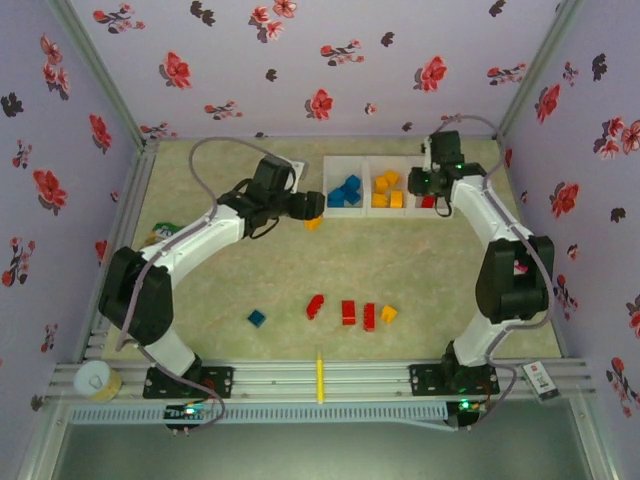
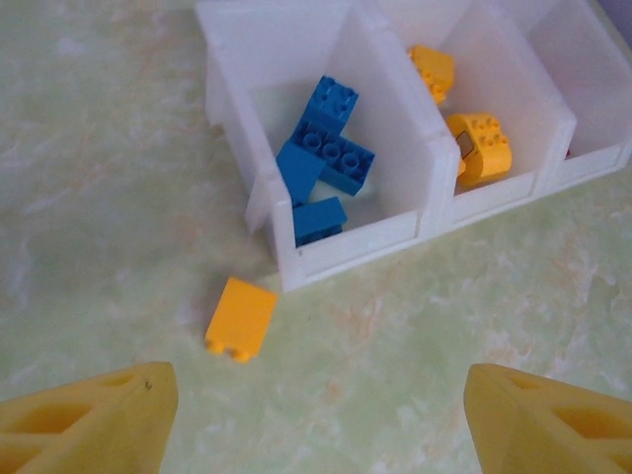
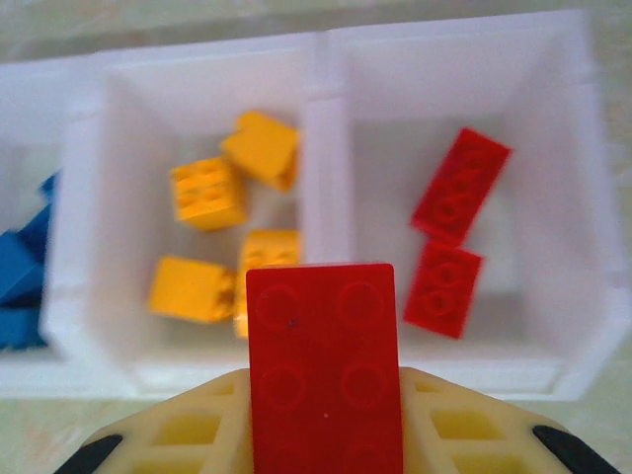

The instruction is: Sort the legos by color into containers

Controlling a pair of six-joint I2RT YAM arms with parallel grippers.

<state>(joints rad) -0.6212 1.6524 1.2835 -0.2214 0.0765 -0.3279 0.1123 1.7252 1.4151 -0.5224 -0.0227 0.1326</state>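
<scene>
1. My right gripper [image 3: 324,434] is clamped on a red brick [image 3: 323,346], studded face up toward the wrist camera. I hold it above the row of containers [image 3: 316,109], near the divide between the middle and right bins.
2. Beyond that brick, the right bin holds two red bricks [image 3: 459,183], and the middle bin holds several orange-yellow bricks [image 3: 207,193].
3. My left gripper [image 2: 316,420] hangs with its fingers [image 2: 94,415] wide apart and nothing between them, over bare table [image 2: 118,178].
4. Just ahead lies a loose orange-yellow brick [image 2: 241,318], just beside the near corner of the left bin, which holds blue bricks [image 2: 324,158].
5. Nearer my bases, on the table, lie one blue brick [image 1: 257,318], three red pieces [image 1: 348,312] and a yellow brick [image 1: 388,314].
6. A thin yellow stick [image 1: 320,378] lies across the front rail [image 1: 400,375].
</scene>
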